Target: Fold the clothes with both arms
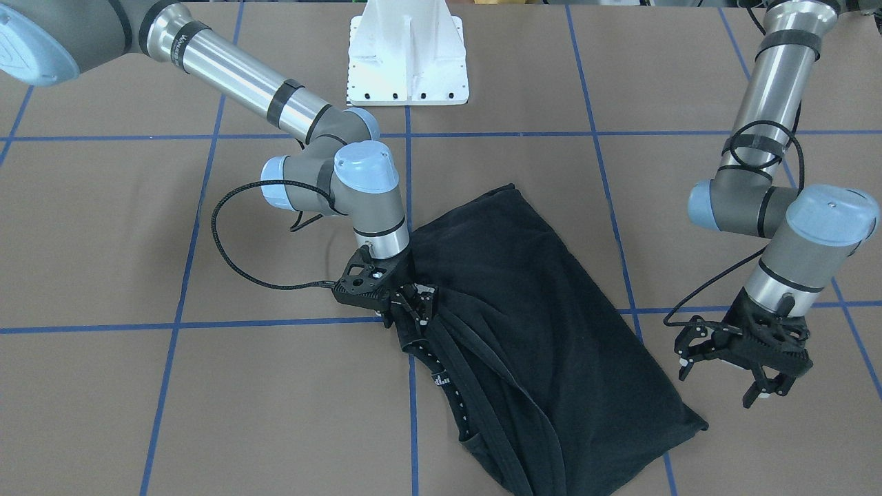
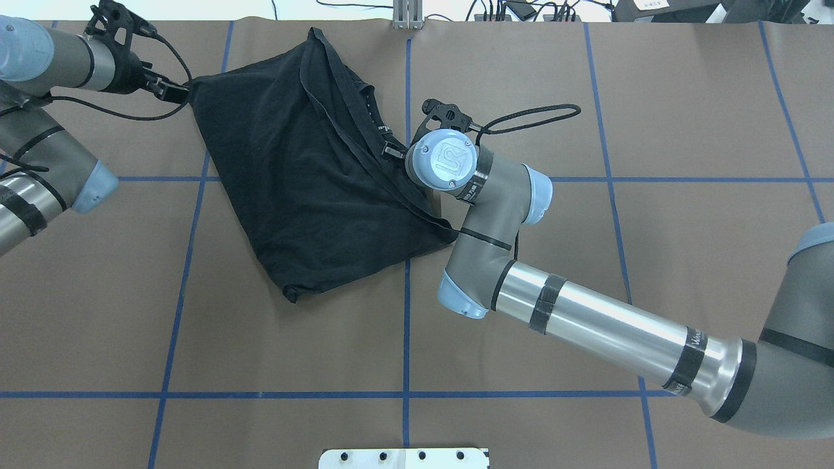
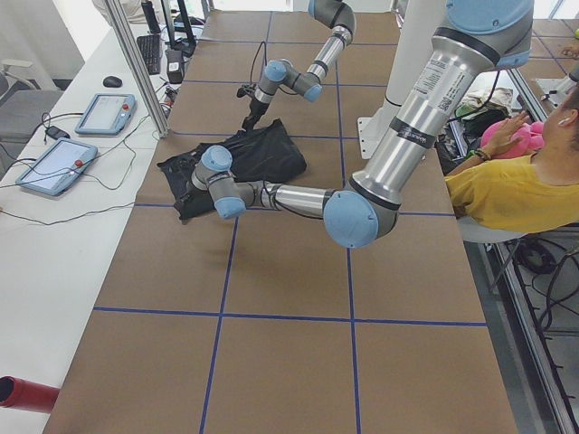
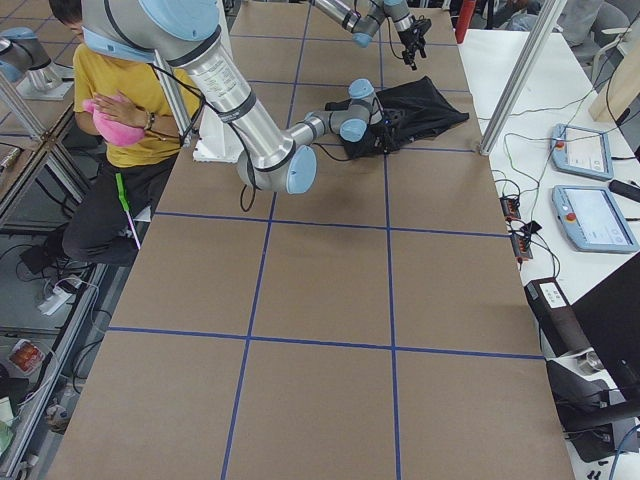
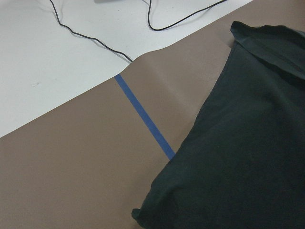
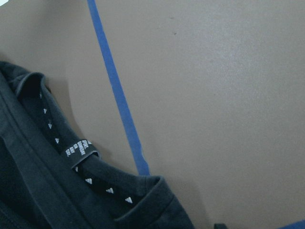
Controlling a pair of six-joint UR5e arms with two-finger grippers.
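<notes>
Overhead exterior, from the left: the left gripper [image 2: 174,92] hangs spread open just off a corner of the T-shirt [image 2: 306,189], gripping nothing. The shirt lies beside it, roughly doubled over, its collar edge toward the right gripper [image 1: 412,308], which is still partly open, closing on cloth there. By my judgement, folding is partway: edges are uneven and further folds remain. No containers show on the table [image 2: 651,98].

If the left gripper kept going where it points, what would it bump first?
Probably the brown table cover, just beside the black T-shirt's corner. The left gripper hangs open, pointing down; depth is hard to judge.
</notes>
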